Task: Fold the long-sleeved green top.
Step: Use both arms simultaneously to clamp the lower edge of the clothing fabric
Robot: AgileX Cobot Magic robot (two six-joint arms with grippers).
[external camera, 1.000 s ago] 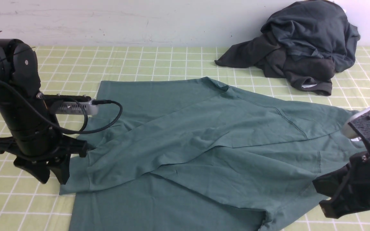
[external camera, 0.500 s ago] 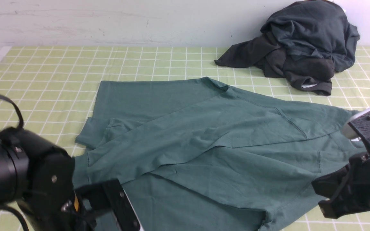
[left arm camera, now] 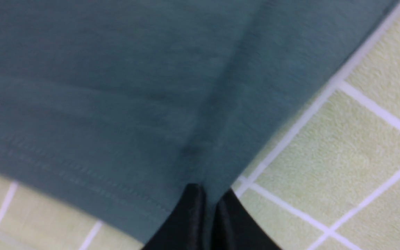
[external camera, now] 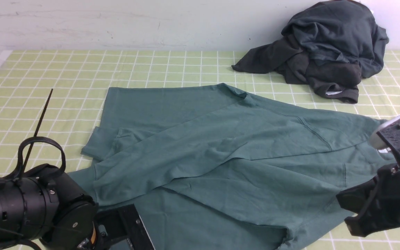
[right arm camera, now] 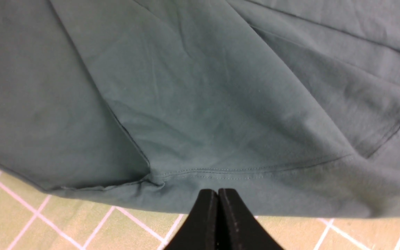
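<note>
Front view showed a yellow-green checked surface [external camera: 186, 66] with white grid lines running back to a pale wall. The green long-sleeved top [external camera: 221, 146] lay spread across the middle and near part of it. It was partly folded, with one sleeve laid diagonally over the body and a cuff poking out on the robot's left. A heap of dark charcoal garments [external camera: 328, 52] sat at the far right against the wall, well apart from the top.

The left arm [external camera: 30, 208] lay low at the near left corner, its black barrel beside the top's near left edge. The right arm [external camera: 394, 166] stood at the near right, at the top's right edge.

In the left wrist view, which was blurred, the left gripper [left arm camera: 207, 194] had its jaws pinched together at a corner of the top. A sliver of green cloth seemed caught between them, and a crease ran up from the tips. In the right wrist view, the right gripper [right arm camera: 217, 192] had its jaws pressed tight together, with the tips over the stitched hem. No cloth was clamped between them.

A thin black cable tie [external camera: 36, 128] stuck up from the left arm. A small white label [external camera: 333, 93] showed on the lowest dark garment.
</note>
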